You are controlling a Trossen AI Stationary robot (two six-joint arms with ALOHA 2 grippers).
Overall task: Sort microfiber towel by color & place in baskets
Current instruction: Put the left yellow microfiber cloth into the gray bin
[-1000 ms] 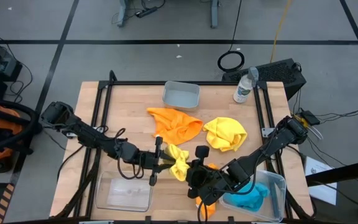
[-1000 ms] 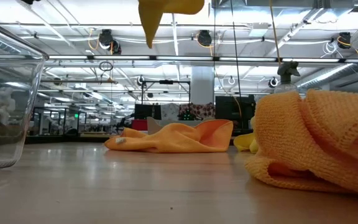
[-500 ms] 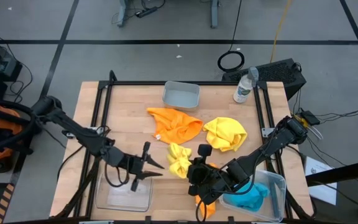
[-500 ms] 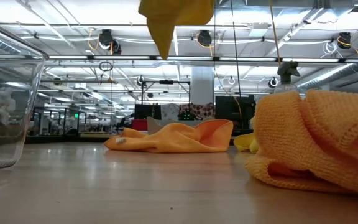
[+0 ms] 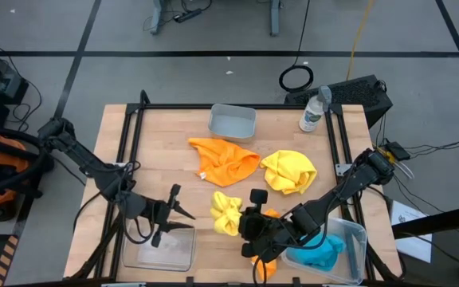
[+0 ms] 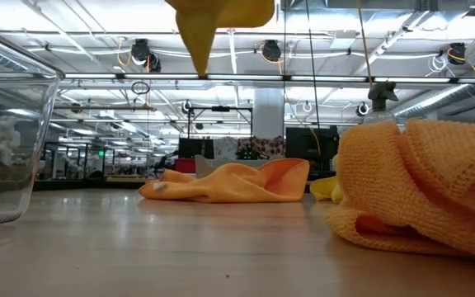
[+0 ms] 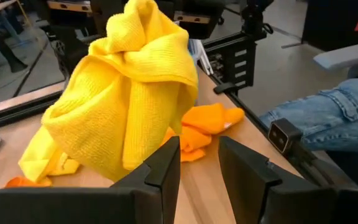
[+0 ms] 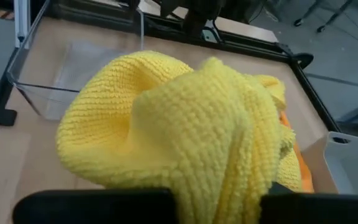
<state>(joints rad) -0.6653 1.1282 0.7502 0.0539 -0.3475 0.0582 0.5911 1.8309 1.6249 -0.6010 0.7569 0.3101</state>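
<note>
Above the table's front centre, the right gripper (image 5: 249, 217) holds a bunched yellow towel (image 5: 226, 212) lifted off the wood, fingers pinched on the cloth. Just left, the left gripper (image 5: 171, 217) hangs over the clear basket (image 5: 159, 249) with fingers spread and holding no cloth. A second yellow towel (image 5: 288, 171) lies well apart.

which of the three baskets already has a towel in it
The clear basket at the table's right front corner, holding a blue towel. The front left basket and small grey one hold none.
</note>
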